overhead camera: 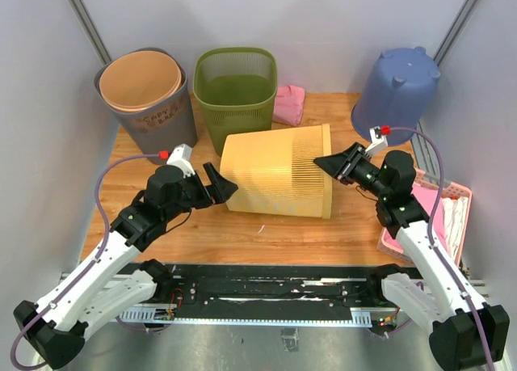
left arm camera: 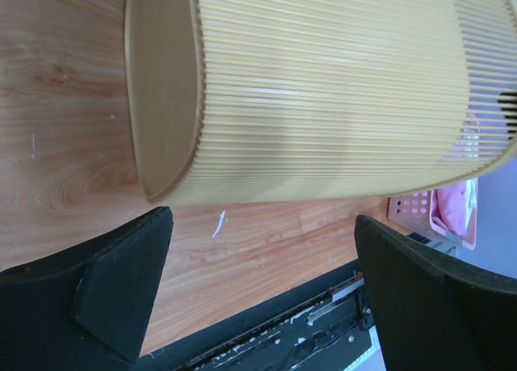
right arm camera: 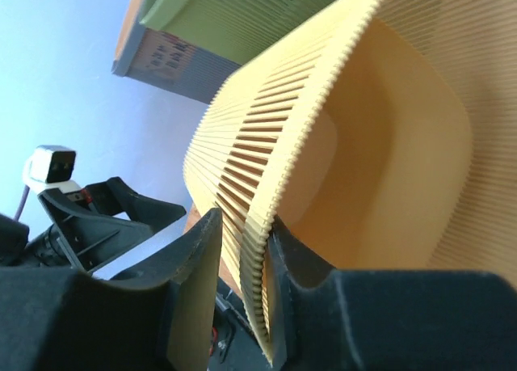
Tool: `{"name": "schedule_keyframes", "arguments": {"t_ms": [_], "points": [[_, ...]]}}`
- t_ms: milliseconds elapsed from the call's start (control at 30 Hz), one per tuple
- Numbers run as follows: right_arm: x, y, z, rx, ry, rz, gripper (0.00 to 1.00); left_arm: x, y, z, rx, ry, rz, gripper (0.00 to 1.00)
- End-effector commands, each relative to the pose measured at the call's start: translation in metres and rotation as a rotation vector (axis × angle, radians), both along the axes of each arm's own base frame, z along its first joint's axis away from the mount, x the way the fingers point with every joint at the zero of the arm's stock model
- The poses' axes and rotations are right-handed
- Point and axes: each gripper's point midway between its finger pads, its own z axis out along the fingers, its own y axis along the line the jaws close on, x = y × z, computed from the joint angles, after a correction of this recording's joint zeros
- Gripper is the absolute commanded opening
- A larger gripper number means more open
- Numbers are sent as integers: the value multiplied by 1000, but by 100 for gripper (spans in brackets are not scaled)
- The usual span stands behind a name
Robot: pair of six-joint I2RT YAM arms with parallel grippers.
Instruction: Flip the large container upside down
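- Lying on its side across the middle of the table (overhead camera: 242, 235): the large container (overhead camera: 275, 173), base (left arm camera: 166, 88) toward the left arm, open rim (right arm camera: 319, 96) toward the right arm.
- Opening around that rim: the right gripper (overhead camera: 329, 162), one finger inside the wall, the other outside, the ribbed edge between them.
- Spread wide just short of the base: the left gripper (overhead camera: 222, 182), nothing between its fingers, apparently not touching.
- Judged about halfway: tipped over, mouth not yet facing down.
- To finish well: swing the rim down toward the table with the right arm, letting the base rise and pass over the top.
- Set the left gripper against the base as a stop, to prevent a slide leftward on the wood.
- Grip firmly but expect flex: a thin slatted wall, likely to bend or slip from a narrow pinch under a hard twist.
- Release only with the whole rim flat on the wood.
- Smooth wooden top with a pale scuff near the front; probably little friction.
- Tight at the back: a grey bin (overhead camera: 157, 120) with an orange bin (overhead camera: 141, 78) nested inside, a green mesh basket (overhead camera: 236, 96), a pink cloth (overhead camera: 289, 104).
- Tight on the right too: a blue bucket (overhead camera: 396, 92) tilted mouth-down by the wall, a pink tray (overhead camera: 456, 191) beside the right arm.
- Best landing spot, by this view: the wood in front of the container, away from the back row.
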Motion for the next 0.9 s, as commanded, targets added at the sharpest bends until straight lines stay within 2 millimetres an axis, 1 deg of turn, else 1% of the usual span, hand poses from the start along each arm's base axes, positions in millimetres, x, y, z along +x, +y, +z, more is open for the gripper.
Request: {"name": "schedule_keyframes", "arguments": {"t_ms": [0, 100, 200, 267, 367, 433, 533, 667, 867], "points": [[-10, -16, -31, -81, 107, 5, 35, 6, -1, 17, 3, -30, -21, 99], [-11, -24, -31, -121, 122, -8, 47, 10, -3, 18, 4, -34, -38, 99], [-12, -28, -27, -138, 126, -9, 52, 18, 1, 17, -3, -28, -23, 99], [-12, -30, -25, -151, 132, -16, 54, 23, 4, 18, -14, -28, -15, 99], [-12, -34, -22, -163, 134, -38, 54, 29, 4, 19, -55, -13, -44, 99], [-12, -37, -24, -174, 151, -48, 54, 31, 2, 17, -92, 10, -82, 99], [-13, -40, -30, -193, 182, -61, 52, 28, -10, 13, -137, 24, -164, 99], [-12, -44, -39, -193, 213, -81, 47, 29, -22, 5, -146, 18, -254, 99], [-9, -46, -38, -174, 232, -94, 41, 37, -34, 4, -162, 2, -316, 99]]}}
